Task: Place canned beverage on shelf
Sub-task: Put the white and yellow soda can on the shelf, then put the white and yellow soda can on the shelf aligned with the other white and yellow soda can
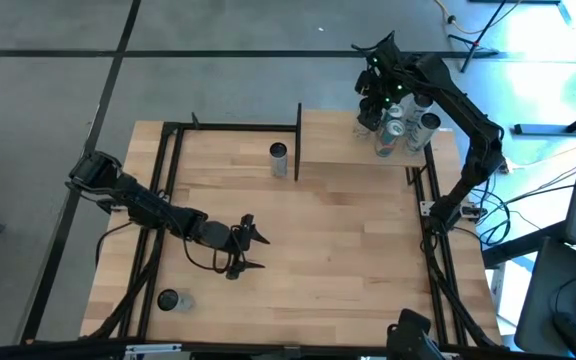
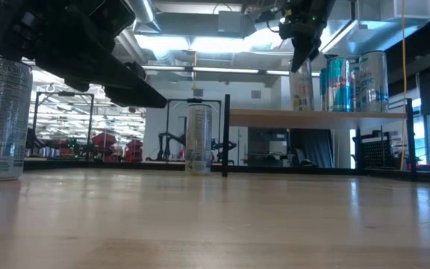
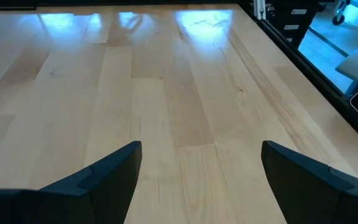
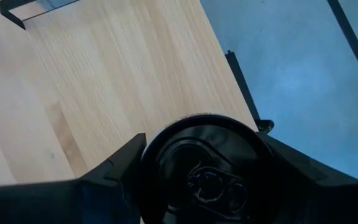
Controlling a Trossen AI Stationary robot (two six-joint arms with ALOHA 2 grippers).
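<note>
Gripping a can (image 4: 201, 171) from above, the right end effector (image 1: 372, 106) hovers over the shelf (image 1: 343, 140) at two o'clock, beside cans already stored; the left end effector (image 1: 249, 251) waits wide open, empty, above the desk (image 1: 348, 250).

I'm looking at a robotics lab or industrial workshop. Bare concrete floor (image 1: 218, 60) around the wooden table (image 1: 318, 230), tripod legs (image 1: 478, 35) at 1 o'clock, loose cables (image 1: 538, 195) at 3 o'clock. The low view shows exposed ceiling ducts (image 2: 200, 22), strip lights (image 2: 200, 71) and black metal rig frames (image 2: 178, 127) behind.
</note>
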